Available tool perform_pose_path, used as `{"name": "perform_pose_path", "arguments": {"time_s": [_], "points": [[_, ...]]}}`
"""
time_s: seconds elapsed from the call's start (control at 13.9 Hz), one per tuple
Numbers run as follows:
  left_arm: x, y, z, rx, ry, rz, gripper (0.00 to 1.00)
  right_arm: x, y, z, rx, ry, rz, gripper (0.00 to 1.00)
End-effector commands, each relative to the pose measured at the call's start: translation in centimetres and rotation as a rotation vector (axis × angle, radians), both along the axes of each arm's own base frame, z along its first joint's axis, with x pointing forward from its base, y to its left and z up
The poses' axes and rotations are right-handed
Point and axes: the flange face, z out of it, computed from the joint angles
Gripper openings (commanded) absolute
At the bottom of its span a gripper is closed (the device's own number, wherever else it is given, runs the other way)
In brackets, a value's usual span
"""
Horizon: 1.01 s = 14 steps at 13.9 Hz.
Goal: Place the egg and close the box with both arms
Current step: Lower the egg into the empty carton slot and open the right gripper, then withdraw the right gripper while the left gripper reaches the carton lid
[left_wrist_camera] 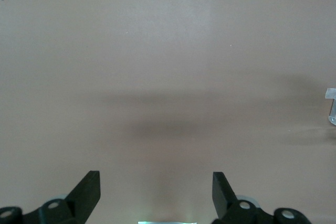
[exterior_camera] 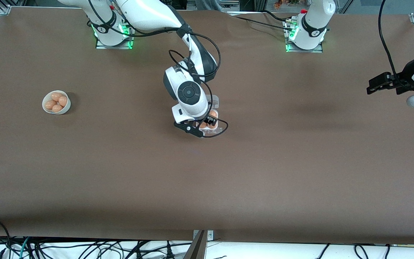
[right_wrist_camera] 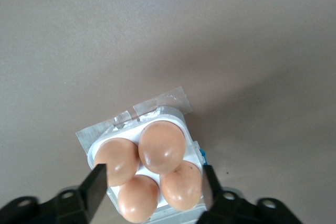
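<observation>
The box [exterior_camera: 210, 131] is a small white tray [right_wrist_camera: 97, 149] in the middle of the table, and orange-brown eggs fill its cells. Its clear lid [exterior_camera: 215, 101] lies open toward the robots' bases. One egg [right_wrist_camera: 161, 146] looks larger than the other eggs beside it. My right gripper [exterior_camera: 211, 121] hangs open just above the tray; in the right wrist view the right gripper [right_wrist_camera: 152, 187] has its fingers on either side of the eggs, gripping none. My left gripper [exterior_camera: 372, 85] is open over bare table near the left arm's end; the left wrist view shows the left gripper [left_wrist_camera: 156, 184] with nothing between its fingers.
A round white bowl [exterior_camera: 65, 106] with several more eggs stands toward the right arm's end of the table. Strips of clear tape [right_wrist_camera: 157, 102] stick out from the tray's edge. Black cables hang from both arms.
</observation>
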Motion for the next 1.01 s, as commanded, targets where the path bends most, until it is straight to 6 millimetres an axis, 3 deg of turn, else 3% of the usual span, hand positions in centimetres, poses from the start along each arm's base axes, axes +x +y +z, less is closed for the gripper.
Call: {"name": "perform_pose_path", "arguments": {"time_s": [0.0,0.14,0.36,0.5,0.65,0.94], "points": [[0.4,-0.3,0.6,-0.016,-0.002,0.001,0.8,1.0,0.0,1.0,0.016,-0.015,-0.006,0.99],[0.3,-1.1,0.4,-0.018,0.006,-0.011,0.6,2.7,-1.6,2.2,0.022,-0.032,-0.023,1.0],[0.2,-3.4,-0.6,-0.059,0.061,0.018,0.48,6.2,-5.9,4.8,0.018,-0.098,0.067,1.0],[0.1,-5.9,-1.0,-0.115,0.088,0.041,0.44,8.3,-9.8,5.3,-0.028,-0.103,0.106,1.0],[0.0,-9.7,-1.8,-0.124,0.122,0.072,0.37,10.1,-14.2,6.2,-0.076,-0.081,0.2,1.0],[-1.2,-20.3,-5.3,-0.09,0.221,0.078,0.2,13.1,-24.9,8.1,-0.088,0.028,0.303,1.0]]}}
